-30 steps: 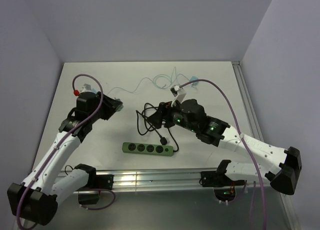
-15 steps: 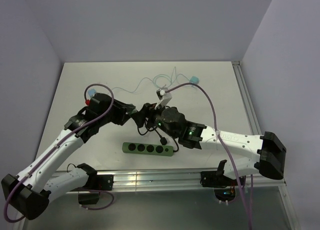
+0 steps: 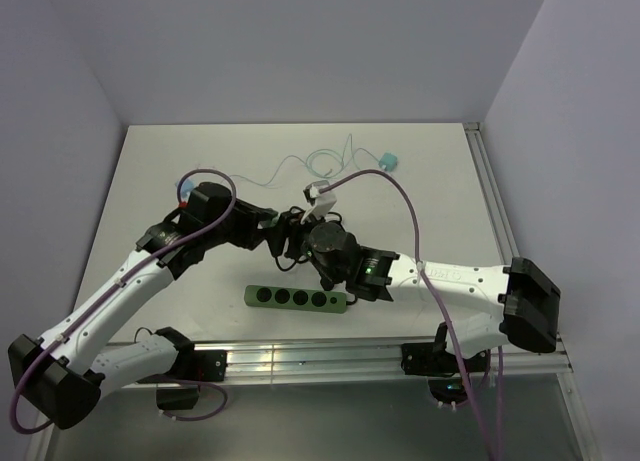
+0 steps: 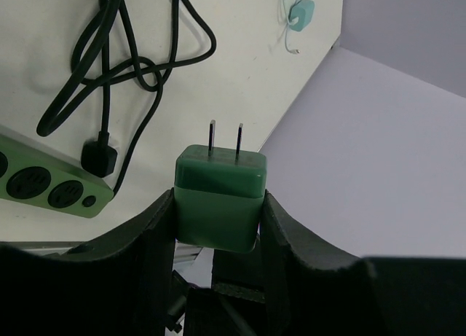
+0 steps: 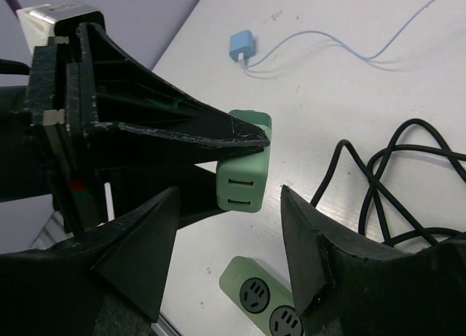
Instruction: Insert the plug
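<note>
Green plug (image 4: 220,183): smooth glossy block with two thin metal prongs, clamped in the left gripper (image 4: 218,205) just beyond the matte green power strip (image 3: 295,298), prongs pointing away from the wrist. Right gripper (image 5: 229,197) meets it there, fingers spread either side, not touching. Black cord (image 4: 124,66) loops beyond the strip.

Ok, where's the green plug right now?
In the left wrist view, the green plug is clamped in the left pincer, prongs pointing outward, with the green power strip at lower left.
</note>
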You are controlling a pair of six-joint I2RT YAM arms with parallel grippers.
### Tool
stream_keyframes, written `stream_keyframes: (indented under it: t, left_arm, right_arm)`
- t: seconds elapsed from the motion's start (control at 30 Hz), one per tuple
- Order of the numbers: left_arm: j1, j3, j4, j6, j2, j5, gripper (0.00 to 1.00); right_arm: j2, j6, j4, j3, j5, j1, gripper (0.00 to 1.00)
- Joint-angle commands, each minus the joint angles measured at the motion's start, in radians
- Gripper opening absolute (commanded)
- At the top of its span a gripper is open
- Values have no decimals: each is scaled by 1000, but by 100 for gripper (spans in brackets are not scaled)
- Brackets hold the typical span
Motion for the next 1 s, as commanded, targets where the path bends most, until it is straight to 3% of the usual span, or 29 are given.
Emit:
stream_keyframes:
  t: [0.0,0.37,0.43,0.47,0.5,0.53,0.6,0.7,0.73,0.77,0.83,0.87,0.97]
  left_arm:
    - [-6,6,15,-43,-17,10,0]
    - [-14,-12,35,-65,-33,46,0]
    - [-16,-26,53,-65,-38,59,0]
    - [-16,-30,75,-62,-41,60,1]
    - [-16,-33,82,-56,-44,62,0]
    - [-17,-36,81,-54,-49,57,1]
    - [-16,-40,86,-39,-59,40,8]
    - [-14,-37,96,-8,-81,23,41]
    - [-14,-30,92,4,-89,-8,60]
    - [-13,-21,84,23,-90,-48,68]
    - [-2,31,9,99,-101,-117,78]
    - [3,52,-31,137,-105,-207,89]
    - [41,105,-150,213,-138,-328,96]
  right_arm:
    - [20,-18,46,60,65,5,64]
    - [90,3,61,112,77,5,54]
    - [99,16,58,116,80,7,42]
    - [102,22,50,114,88,5,32]
    - [102,26,43,115,99,5,13]
    - [98,36,33,111,102,5,8]
    - [89,45,14,102,122,4,0]
    - [55,56,9,60,143,4,0]
    - [40,60,-14,45,149,2,0]
    - [30,62,-31,42,152,2,0]
    - [-12,68,-97,27,146,-6,0]
    - [-32,60,-112,14,127,-19,0]
    - [-121,31,-213,-24,-17,-71,0]
